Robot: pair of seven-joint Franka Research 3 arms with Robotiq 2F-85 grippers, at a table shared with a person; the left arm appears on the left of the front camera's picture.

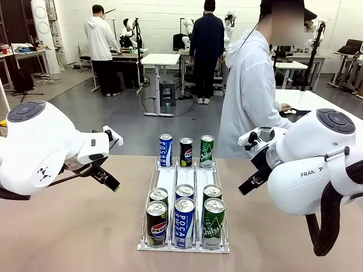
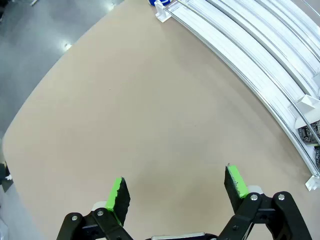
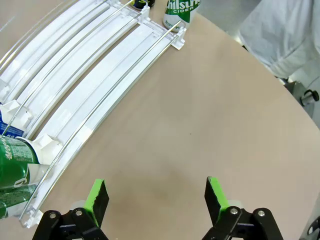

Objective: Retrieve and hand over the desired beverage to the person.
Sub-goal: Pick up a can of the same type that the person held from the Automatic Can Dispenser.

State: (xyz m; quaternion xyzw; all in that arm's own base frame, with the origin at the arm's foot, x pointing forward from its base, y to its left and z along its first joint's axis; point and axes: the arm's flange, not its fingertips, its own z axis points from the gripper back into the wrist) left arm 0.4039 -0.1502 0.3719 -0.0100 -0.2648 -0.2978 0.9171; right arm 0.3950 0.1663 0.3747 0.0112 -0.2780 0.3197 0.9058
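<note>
Closest to the lens in the front view are 2 white arms: the left arm (image 1: 39, 147) fills the left edge and the right arm (image 1: 312, 170) bulks at the right, both raised above the tan table (image 1: 85, 232). Between them sits a white rack (image 1: 168, 180) of 3 lanes holding 9 cans. At its near end are 2 black Pepsi cans (image 1: 156, 222) in the left lane, 2 blue Pocari cans (image 1: 184, 221) in the middle and 2 green cider cans (image 1: 214, 222) on the right. At the far end the far blue can (image 1: 165, 150), far black can (image 1: 186, 152) and far green can (image 1: 207, 151) stand upright, 1 per lane. Which drink is wanted cannot be told. The person (image 1: 249, 96), in a white hooded jacket, stands at the far edge just right of the rack, side-on, with a hand (image 1: 283, 107) near a second table (image 1: 320, 101). In the left wrist view the left gripper (image 2: 175, 180) hangs over bare tabletop, its green pads (image 2: 116, 192) spread wide with nothing between them, and the rack's lanes curve across the upper right. In the right wrist view the right gripper (image 3: 155, 182) is just as wide and empty, over the table beside the rack's right lane. The far green can stands at the top edge, and the person's jacket shows at the upper right.
</note>
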